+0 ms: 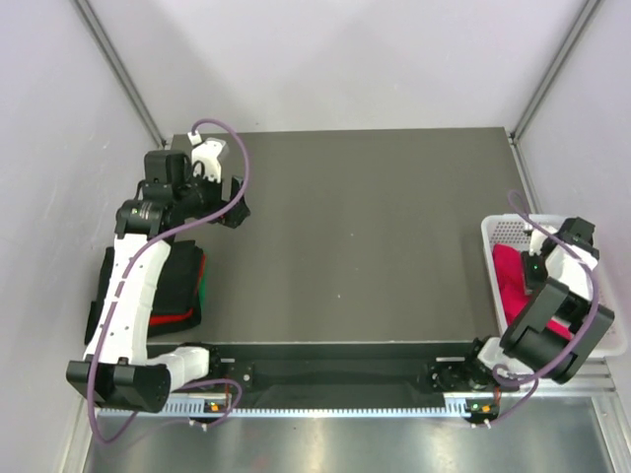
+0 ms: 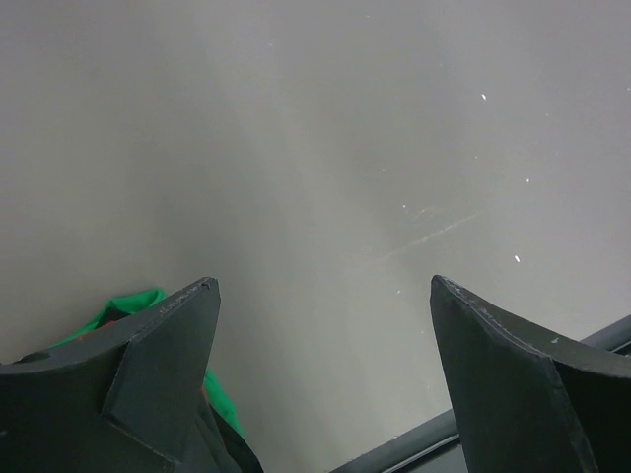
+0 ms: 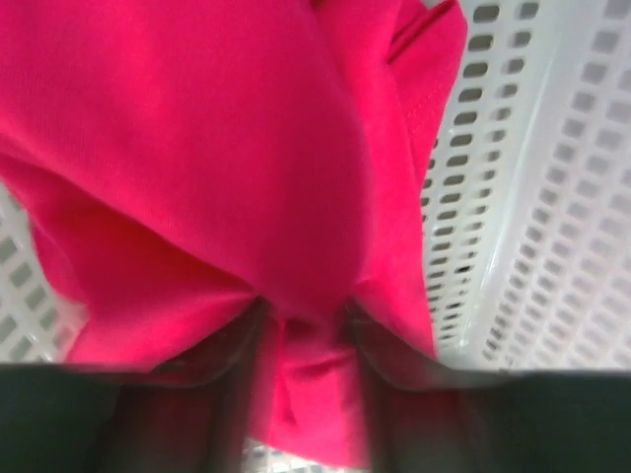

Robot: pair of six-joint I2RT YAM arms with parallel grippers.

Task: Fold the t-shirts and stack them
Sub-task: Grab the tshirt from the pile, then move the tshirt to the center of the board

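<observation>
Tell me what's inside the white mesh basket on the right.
A bunched magenta-red t-shirt lies inside the basket, and the right pincer is closed on a fold of it. The cloth covers the basket floor, so anything beneath it cannot be seen.

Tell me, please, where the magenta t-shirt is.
The magenta t-shirt lies in the white basket, far right in the top view, pinched by the right gripper.

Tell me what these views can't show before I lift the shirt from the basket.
- Top view: the left arm covers part of the folded pile; shirt count unclear.
- Top view: the right arm hides much of the magenta t-shirt in the basket.
- Right wrist: the right claw has blurred tips buried in cloth; grip depth unclear.
- Left wrist: the open left claw blocks the pile; only green, red and black edges show.
</observation>
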